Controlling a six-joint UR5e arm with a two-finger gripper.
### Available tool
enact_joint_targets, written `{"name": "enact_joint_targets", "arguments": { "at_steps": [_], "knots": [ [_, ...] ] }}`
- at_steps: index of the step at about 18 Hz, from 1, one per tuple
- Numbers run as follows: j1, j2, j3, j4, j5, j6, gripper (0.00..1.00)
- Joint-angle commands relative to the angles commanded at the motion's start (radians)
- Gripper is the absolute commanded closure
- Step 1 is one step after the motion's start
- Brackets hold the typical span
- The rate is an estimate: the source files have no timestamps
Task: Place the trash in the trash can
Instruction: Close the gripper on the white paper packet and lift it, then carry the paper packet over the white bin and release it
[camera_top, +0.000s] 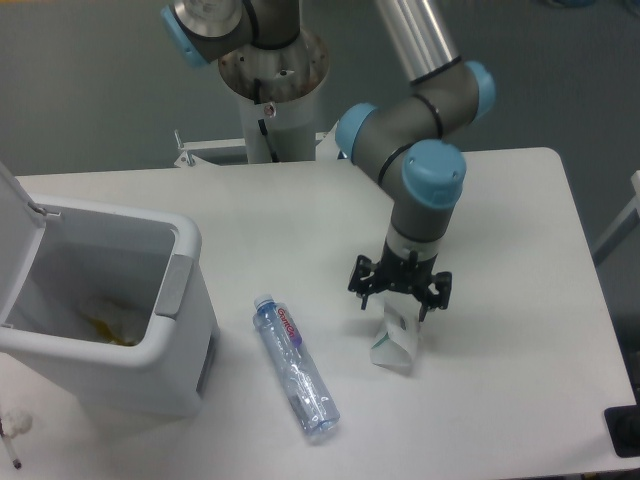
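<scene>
The crumpled white carton with green print (393, 342) stands on the table right of centre. My gripper (398, 303) hangs straight above it, its fingers spread to either side of the carton's top with a gap on each side, so it looks open. The clear plastic bottle (294, 366) with a blue cap and red-lettered label lies flat on the table between the carton and the bin. The white trash can (185, 330) stands at the left with its lid (18, 205) swung up and its grey front latch (172, 285) facing the bottle. Some yellowish scraps lie inside it.
The arm's base column (272, 90) stands at the back of the table. A small white crumpled scrap (15, 423) lies at the front left corner. A dark object (624, 432) sits at the table's front right edge.
</scene>
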Motion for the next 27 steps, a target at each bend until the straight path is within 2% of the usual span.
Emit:
{"name": "enact_joint_targets", "arguments": {
  "at_steps": [1,2,3,6,8,13,21,24,27],
  "knots": [
    [-0.009,-0.002,-0.001,-0.002,0.034,0.002,0.78],
    [-0.009,-0.009,0.0,0.0,0.063,0.002,0.94],
    [-0.011,-0.011,0.005,0.0,0.086,0.002,1.0],
    [-0.014,-0.012,0.047,-0.002,0.088,-0.015,1.0],
    [-0.025,-0.011,0.08,-0.002,0.076,-0.092,1.0],
    [-0.043,0.011,0.147,-0.005,-0.159,-0.274,1.0],
    [-0.071,0.239,0.156,-0.005,-0.564,-0.399,1.0],
    [-0.132,0.308,0.155,-0.003,-0.612,-0.408,1.0],
    [-0.204,0.337,0.156,-0.002,-0.612,-0.41,1.0]
  ]
}}
